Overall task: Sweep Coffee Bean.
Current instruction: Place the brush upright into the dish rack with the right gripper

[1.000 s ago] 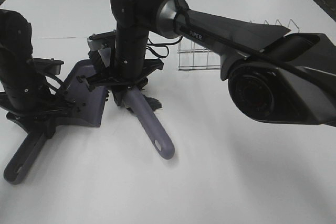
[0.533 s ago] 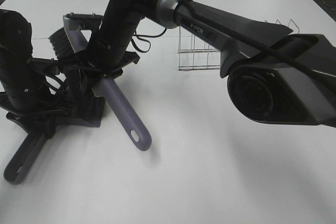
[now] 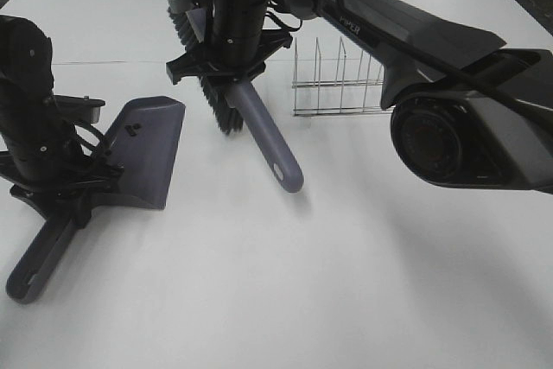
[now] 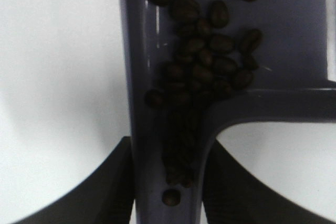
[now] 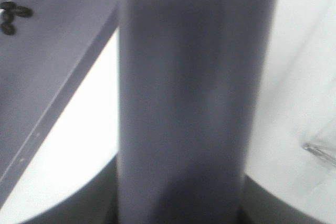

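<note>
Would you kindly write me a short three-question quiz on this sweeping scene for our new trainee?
1. True or false: the coffee beans lie in the dustpan.
2. Which gripper holds the brush: left or right?
3. What stands on the table behind the brush handle? A) wire rack B) mug C) bowl

Key:
1. True.
2. The right gripper; the left gripper holds the dustpan.
3. A, the wire rack.
</note>
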Robot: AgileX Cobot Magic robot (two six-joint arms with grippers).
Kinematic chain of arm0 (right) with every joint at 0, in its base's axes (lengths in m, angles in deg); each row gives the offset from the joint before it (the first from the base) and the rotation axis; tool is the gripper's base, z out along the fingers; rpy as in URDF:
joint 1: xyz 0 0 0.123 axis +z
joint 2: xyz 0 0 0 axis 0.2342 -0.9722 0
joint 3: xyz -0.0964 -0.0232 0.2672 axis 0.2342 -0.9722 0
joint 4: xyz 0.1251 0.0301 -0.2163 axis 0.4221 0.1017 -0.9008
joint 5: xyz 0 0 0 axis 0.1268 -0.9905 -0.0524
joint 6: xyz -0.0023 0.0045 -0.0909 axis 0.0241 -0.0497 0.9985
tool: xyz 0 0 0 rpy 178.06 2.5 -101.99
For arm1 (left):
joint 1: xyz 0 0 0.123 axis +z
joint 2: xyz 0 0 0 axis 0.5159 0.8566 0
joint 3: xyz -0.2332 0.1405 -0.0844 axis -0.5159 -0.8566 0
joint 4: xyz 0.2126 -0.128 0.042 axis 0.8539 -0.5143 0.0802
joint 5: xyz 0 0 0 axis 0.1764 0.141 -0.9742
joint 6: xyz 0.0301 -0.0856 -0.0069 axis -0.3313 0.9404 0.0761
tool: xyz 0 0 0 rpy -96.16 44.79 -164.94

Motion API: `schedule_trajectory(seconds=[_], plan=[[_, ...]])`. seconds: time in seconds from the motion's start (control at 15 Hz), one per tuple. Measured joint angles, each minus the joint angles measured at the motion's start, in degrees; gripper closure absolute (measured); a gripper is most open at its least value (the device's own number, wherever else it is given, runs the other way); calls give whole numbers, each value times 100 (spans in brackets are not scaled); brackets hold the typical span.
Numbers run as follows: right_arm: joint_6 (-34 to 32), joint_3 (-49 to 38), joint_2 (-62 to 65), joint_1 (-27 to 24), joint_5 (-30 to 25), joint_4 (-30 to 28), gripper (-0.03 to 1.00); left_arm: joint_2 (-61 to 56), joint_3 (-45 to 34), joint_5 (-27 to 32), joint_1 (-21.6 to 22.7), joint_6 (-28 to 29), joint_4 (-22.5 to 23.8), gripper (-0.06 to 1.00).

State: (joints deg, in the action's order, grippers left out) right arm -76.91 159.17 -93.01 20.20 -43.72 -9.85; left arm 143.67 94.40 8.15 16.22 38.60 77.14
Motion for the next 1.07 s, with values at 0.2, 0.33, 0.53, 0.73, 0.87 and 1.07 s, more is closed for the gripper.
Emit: schedule_trajectory(seconds=[0.2, 0.33, 0.53, 0.73, 0.87, 1.07], plan=[[-40, 0, 0, -80, 0, -46, 69, 0, 0, 0, 0, 0, 0, 61], [-40, 0, 29, -80, -6, 52, 69, 0, 0, 0, 0, 0, 0, 61], [52, -69, 418, -80, -40, 355, 69, 0, 0, 0, 0, 0, 0, 61], [143, -831, 1054, -80, -29, 407, 69, 0, 0, 0, 0, 0, 0, 61], [218, -1770, 1593, -155, -23, 378, 69, 0, 0, 0, 0, 0, 0, 61], [229, -3312, 2338, -590, -17, 378, 69, 0, 0, 6, 0, 0, 0, 61]])
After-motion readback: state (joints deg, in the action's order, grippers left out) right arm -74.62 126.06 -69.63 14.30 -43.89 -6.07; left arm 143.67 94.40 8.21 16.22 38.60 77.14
